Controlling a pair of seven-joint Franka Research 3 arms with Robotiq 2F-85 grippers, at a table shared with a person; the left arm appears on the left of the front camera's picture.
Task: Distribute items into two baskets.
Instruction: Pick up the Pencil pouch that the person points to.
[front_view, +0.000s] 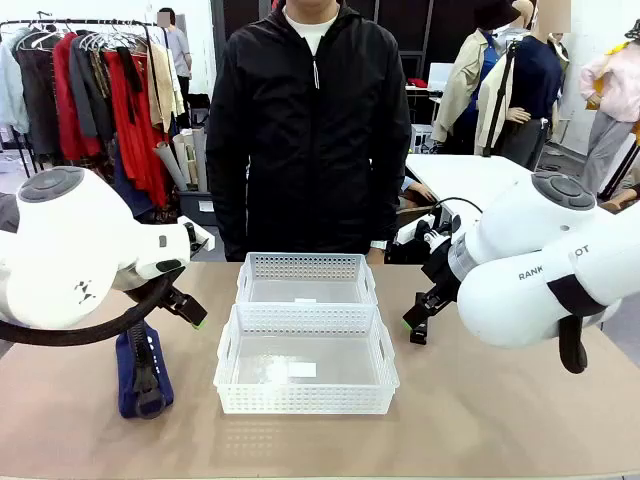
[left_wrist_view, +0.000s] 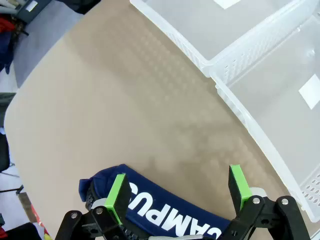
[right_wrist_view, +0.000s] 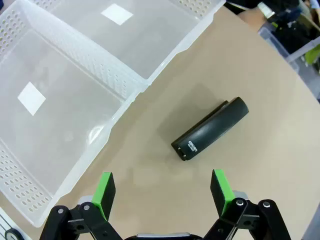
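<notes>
**A:** Where do the baskets sit?

**B:** Mid-table, two white lattice trays touch end to end. The near basket is in front, with the far basket at its 12 o'clock.

**A:** And the items?

**B:** The navy pouch lies on the table at 8 o'clock from the near basket, apart from it. The black stapler lies flat at 3 o'clock from the pair, close but not touching.

**A:** The grippers?

**B:** The left gripper hangs over the pouch with its jaws spread, grasping nothing. The CAMPUS lettering shows at 6 o'clock between its green pads. The right gripper is also released, with the stapler at 1 o'clock beyond its fingers. A person in a black jacket stands at 12 o'clock.
</notes>
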